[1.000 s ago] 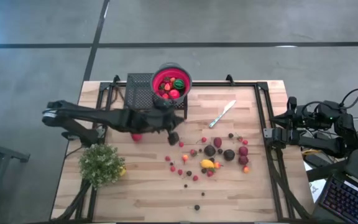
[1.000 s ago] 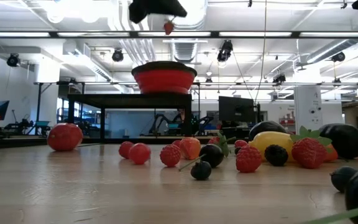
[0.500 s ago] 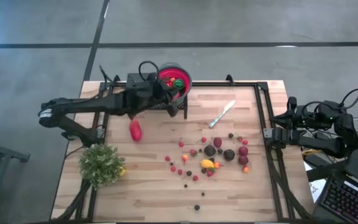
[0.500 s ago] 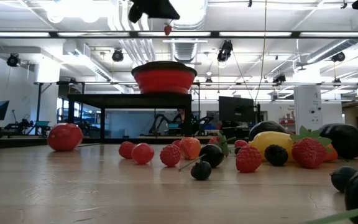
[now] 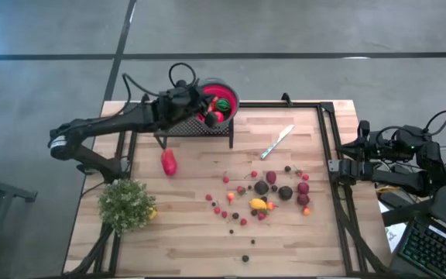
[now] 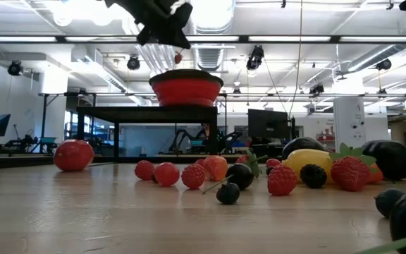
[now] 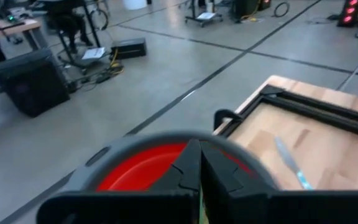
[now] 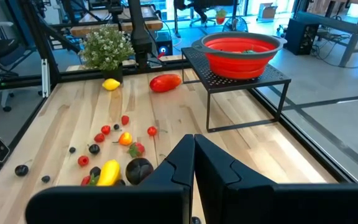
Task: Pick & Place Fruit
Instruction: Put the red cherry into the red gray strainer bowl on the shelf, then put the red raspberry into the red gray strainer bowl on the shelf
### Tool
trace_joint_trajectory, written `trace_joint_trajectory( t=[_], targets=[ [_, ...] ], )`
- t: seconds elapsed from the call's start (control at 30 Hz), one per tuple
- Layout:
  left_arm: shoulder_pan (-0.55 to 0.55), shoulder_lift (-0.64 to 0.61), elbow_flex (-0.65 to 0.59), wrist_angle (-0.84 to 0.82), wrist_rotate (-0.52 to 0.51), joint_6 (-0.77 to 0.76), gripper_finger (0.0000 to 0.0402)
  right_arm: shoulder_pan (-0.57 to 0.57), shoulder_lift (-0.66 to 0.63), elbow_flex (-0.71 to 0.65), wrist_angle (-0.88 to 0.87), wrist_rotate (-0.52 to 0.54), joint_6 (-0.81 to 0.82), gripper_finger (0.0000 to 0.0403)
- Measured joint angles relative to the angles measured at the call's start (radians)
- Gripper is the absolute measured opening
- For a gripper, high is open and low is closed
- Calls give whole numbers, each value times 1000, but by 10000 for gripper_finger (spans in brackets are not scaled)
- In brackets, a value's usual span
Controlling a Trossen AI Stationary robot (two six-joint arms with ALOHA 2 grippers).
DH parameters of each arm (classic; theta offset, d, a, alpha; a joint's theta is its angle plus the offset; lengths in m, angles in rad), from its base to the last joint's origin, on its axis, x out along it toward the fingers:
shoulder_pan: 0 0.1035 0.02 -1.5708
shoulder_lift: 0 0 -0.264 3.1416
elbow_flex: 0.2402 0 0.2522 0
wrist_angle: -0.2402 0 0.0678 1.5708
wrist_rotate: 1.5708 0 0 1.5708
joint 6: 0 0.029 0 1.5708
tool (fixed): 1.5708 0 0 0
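In the high view's upper centre, the left gripper (image 5: 200,108), jaws pinched on a small red berry (image 6: 178,58), hovers over the red bowl (image 5: 227,94) on its black stand (image 5: 178,122); releasing squarely above the bowl's middle seems best, while the right gripper (image 5: 339,167) waits closed and empty at the right edge.

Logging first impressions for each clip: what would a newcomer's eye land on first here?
Probably the left gripper, shut and poised over the red bowl on its black mesh stand at the table's far edge. Next, the scatter of small fruit mid-table, with one larger red piece lying apart near the stand.
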Motion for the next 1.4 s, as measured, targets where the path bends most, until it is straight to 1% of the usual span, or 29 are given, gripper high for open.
trace_joint_trajectory(
  t=[0.2,0.43,0.53,0.67,0.77,0.97,1.1,1.17,1.4],
  targets=[
    [42,0,-55,42,1,-11,5,0,0,0,0,0,1,8],
    [63,0,-120,112,35,-22,3,0,0,0,0,0,2,8],
    [69,8,-128,149,36,-22,7,0,0,0,0,0,2,8],
    [72,33,-129,140,35,-8,14,0,0,0,0,0,1,8],
    [71,57,-129,124,39,16,35,0,0,0,0,0,1,8],
    [67,75,-129,102,64,31,115,0,0,0,0,0,0,8],
    [49,58,-119,75,167,29,152,0,0,0,0,0,0,8],
    [27,44,-114,74,201,44,159,0,0,0,0,0,2,8],
    [-117,20,-70,80,208,136,149,0,0,0,0,0,0,8]
  ],
)
